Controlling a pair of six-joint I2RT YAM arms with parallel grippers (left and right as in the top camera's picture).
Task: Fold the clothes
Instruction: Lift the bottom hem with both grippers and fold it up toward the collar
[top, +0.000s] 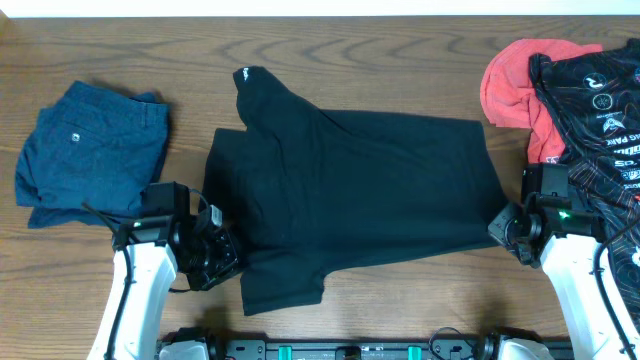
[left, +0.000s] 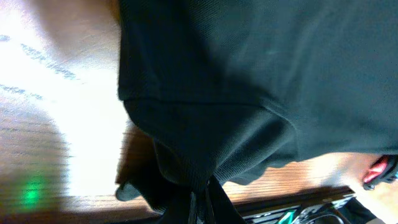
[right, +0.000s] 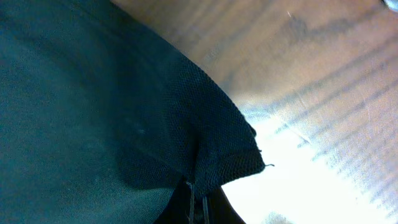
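Note:
A black T-shirt lies spread on the wooden table, neck to the left, one sleeve at the back left and one at the front. My left gripper is shut on the shirt's left edge near the front sleeve; the left wrist view shows the black cloth pinched between the fingers. My right gripper is shut on the shirt's front right hem corner; the right wrist view shows that corner held in the jaws.
Folded blue shorts lie at the left. A pile with a red garment and a black printed shirt sits at the back right. The table's front edge with the arm bases runs below.

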